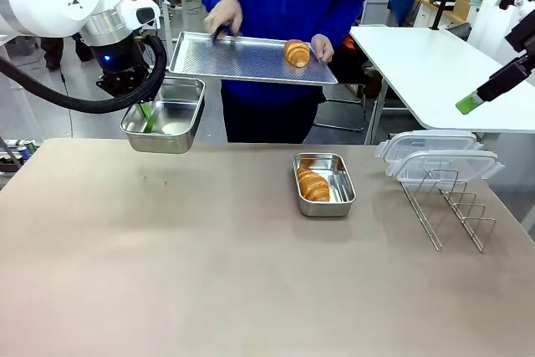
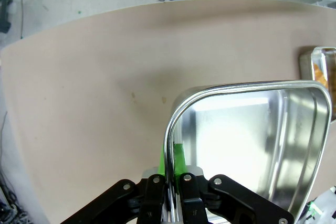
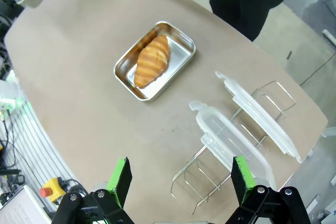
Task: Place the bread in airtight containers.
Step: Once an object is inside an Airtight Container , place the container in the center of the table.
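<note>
- An empty tin (image 1: 163,138) is clamped at its rim by the left gripper (image 1: 145,114), above the bench (image 1: 209,273).
- The right gripper (image 3: 180,172) is held apart, empty.
- One croissant (image 1: 313,184) is seen in a second tin (image 1: 343,199) mid-bench.
- The other croissant (image 1: 297,53) is carried on a person's tray (image 1: 242,58).

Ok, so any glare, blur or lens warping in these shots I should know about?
Left wrist view: glare bleaches the floor of the empty shiny rectangular steel tin to white, and the beige table's edge bows from the wide lens. Front view: the person's hand at the perforated metal tray is smeared by motion. Right wrist view: sharp, evenly lit, the golden-brown croissant crisp.
</note>
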Motion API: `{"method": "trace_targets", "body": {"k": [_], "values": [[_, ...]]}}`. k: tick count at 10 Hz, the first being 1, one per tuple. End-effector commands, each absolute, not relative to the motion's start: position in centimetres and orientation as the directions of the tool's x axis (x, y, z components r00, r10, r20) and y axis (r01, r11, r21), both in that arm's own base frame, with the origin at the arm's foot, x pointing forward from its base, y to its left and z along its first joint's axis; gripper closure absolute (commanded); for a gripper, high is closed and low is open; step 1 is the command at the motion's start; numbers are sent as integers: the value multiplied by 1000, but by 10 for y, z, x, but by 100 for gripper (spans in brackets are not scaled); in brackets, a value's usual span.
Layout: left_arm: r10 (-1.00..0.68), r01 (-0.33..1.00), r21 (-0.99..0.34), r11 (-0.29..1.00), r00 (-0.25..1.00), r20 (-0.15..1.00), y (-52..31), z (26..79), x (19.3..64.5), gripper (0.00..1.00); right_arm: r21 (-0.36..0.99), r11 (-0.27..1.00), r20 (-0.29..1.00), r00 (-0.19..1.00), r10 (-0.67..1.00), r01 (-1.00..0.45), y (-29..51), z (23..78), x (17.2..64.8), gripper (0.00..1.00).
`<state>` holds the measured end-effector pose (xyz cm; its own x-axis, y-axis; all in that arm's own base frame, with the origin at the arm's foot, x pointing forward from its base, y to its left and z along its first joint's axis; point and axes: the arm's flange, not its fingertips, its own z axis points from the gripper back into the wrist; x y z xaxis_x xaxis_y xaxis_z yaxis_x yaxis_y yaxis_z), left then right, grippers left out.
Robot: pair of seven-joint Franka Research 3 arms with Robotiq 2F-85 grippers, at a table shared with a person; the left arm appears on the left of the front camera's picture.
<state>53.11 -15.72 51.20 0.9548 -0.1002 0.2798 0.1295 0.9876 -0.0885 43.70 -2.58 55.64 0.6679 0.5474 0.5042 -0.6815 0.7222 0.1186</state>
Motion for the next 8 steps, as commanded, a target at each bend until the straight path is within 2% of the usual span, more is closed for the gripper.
{"method": "trace_targets", "body": {"k": [1,8], "values": [[-103,133,-86,987,951,290,-155,517,531,100,124,719,525,660,537,-684,-26,555,439,0],[-103,133,-86,987,951,290,-155,517,531,100,124,719,525,660,537,-684,-26,555,439,0]]}}
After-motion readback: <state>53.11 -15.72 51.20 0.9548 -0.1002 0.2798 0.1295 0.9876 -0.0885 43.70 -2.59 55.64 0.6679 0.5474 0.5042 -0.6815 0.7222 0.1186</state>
